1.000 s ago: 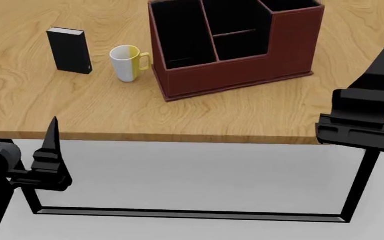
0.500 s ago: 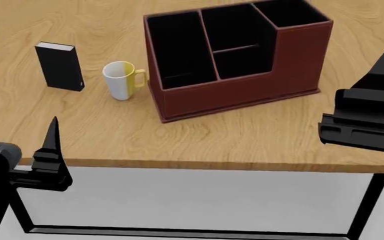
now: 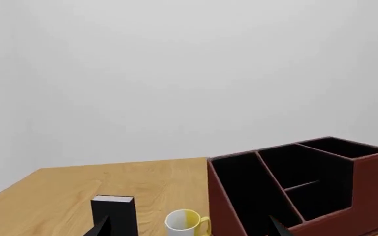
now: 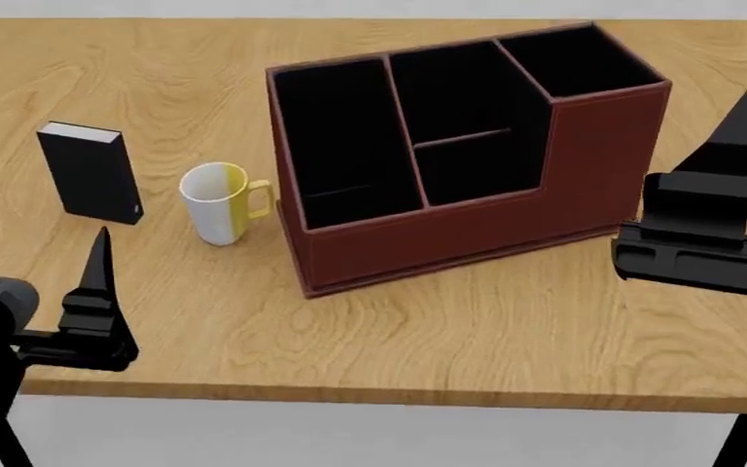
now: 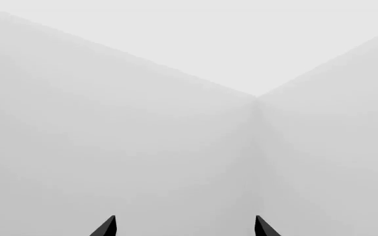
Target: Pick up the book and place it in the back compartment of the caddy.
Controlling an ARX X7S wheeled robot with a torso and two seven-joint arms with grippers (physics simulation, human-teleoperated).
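Note:
The black book (image 4: 88, 173) stands upright at the table's left, also in the left wrist view (image 3: 113, 215). The red-brown caddy (image 4: 478, 229) sits mid-table and shows in the left wrist view (image 3: 373, 196). Its back compartment (image 4: 478, 173) is the far middle cell, beyond the thin red bar. My left gripper (image 4: 30, 255) is open and empty, low at the table's front left edge, well short of the book; its tips show in the left wrist view (image 3: 190, 228). My right gripper (image 5: 184, 227) is open and empty, facing a blank wall; its arm (image 4: 704, 243) hangs right of the caddy.
A white-and-yellow mug (image 4: 222, 202) stands between the book and the caddy, also in the left wrist view (image 3: 185, 222). The wooden table (image 4: 478, 331) has its front edge just ahead of my left gripper. A long narrow cell (image 4: 341, 136) runs along the caddy's left side.
The head view has shifted: the table, book, mug and caddy now sit lower and nearer in it, with less floor below the edge. Both grippers keep their places in the view.

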